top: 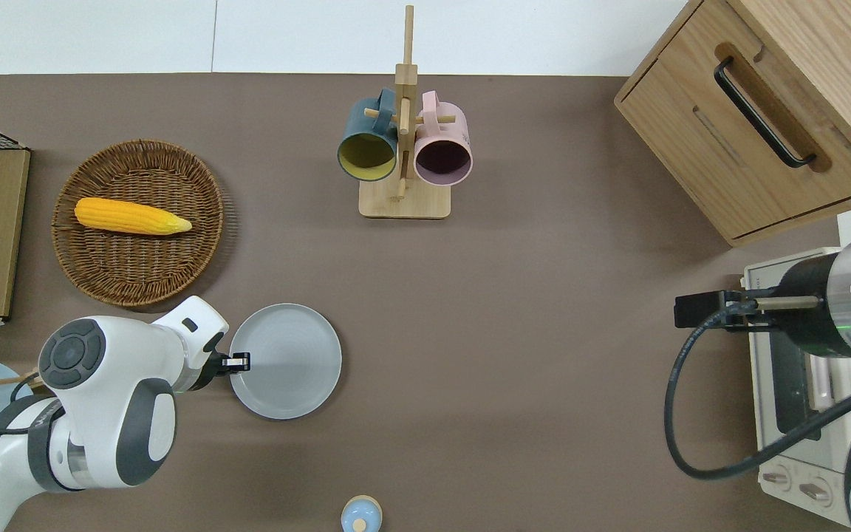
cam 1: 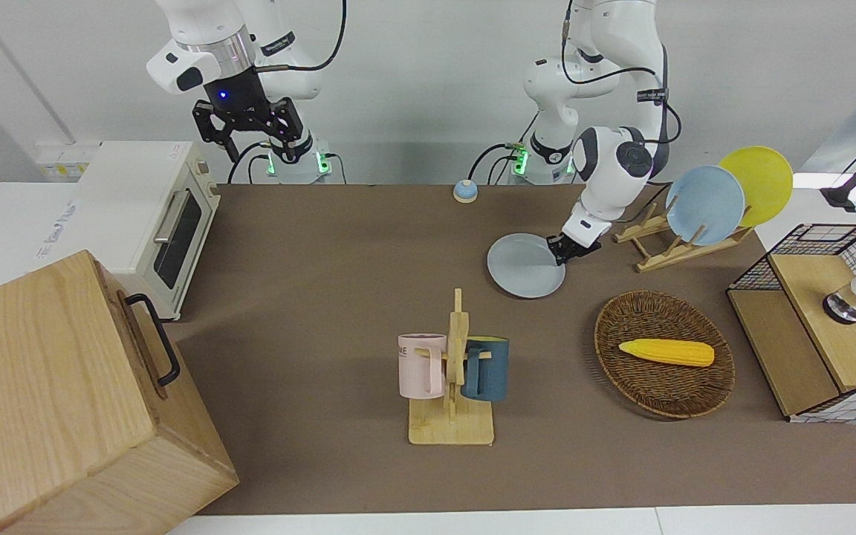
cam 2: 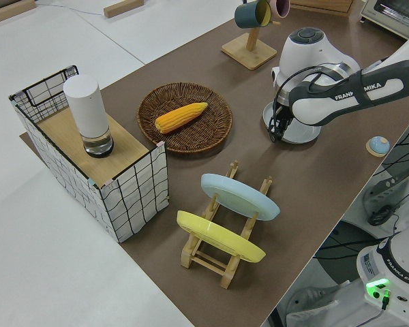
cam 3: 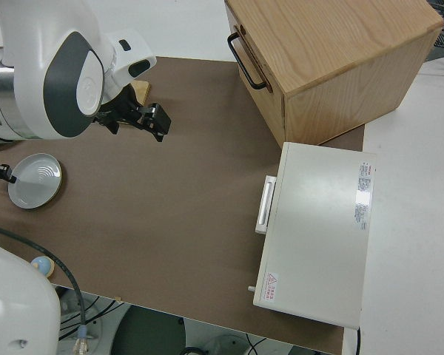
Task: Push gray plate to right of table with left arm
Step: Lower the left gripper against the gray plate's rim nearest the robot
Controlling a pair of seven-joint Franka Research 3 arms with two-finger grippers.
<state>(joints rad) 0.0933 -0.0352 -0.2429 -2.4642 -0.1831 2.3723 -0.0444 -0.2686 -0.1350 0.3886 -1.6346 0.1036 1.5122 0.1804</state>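
In the overhead view, a small blue bell point(top: 361, 515) sits at the bottom edge, at the side of the table point(top: 544, 355) closest to the robots. Just above it in the lower left of the frame, the left arm point(top: 100, 399) reaches in from the bottom left corner, and its gripper point(top: 239, 361) is down at the rim of the gray plate point(top: 285, 360), touching the edge that faces the left arm's end of the table. Its fingers look close together, but I cannot tell whether they are fully closed. The gray plate lies flat on the brown top, left of the frame's centre, nearer to the robots than the basket and the mug rack.

In the front view, the wooden dish rack point(cam 1: 666, 245) at the right holds a sky-blue plate point(cam 1: 704, 205) and a yellow plate point(cam 1: 756, 184) on edge, near the left arm's elbow.

Higher in the overhead frame, at the left, a wicker basket point(top: 137, 222) holds an ear of corn point(top: 132, 216). At top centre a wooden mug rack point(top: 404, 148) carries a dark blue mug point(top: 368, 148) and a pink mug point(top: 442, 151). A wooden cabinet point(top: 758, 111) fills the upper right corner, and a white toaster oven point(top: 787, 369) sits at the right edge.

The right arm is parked, its gripper point(cam 1: 248, 126) raised at the upper left of the front view with fingers apart.
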